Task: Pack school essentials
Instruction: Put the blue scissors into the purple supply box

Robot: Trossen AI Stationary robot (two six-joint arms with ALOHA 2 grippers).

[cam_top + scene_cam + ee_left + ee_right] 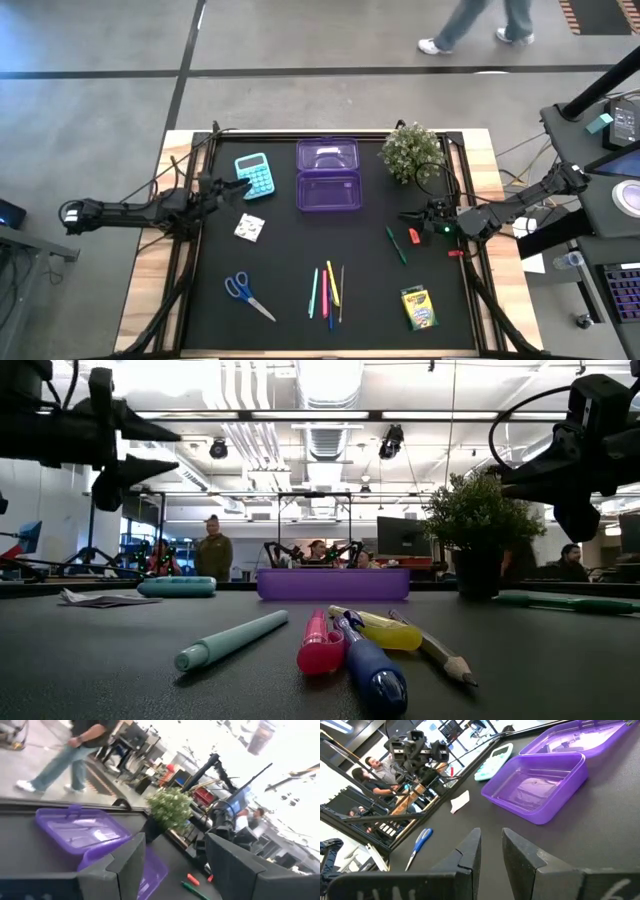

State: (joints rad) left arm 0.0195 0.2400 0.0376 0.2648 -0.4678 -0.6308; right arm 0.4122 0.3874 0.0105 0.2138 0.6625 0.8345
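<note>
An open purple plastic box (328,176) lies on the black mat, its lid flat toward the far edge. A teal calculator (253,174) and a small white patterned packet (249,228) lie left of it. Blue-handled scissors (245,293), several thin pens and pencils (328,289) and a yellow-green crayon box (420,308) lie near the front edge. A red marker (413,236) and a green marker (396,245) lie right of centre. My left gripper (238,188) hovers open beside the calculator. My right gripper (405,215) hovers open above the markers, its fingers a narrow gap apart (491,850).
A potted green plant (412,152) stands at the far right corner, close to the right arm. Cables run along both table sides. Bare mat lies between the box and the pens. A person walks on the floor beyond the far edge.
</note>
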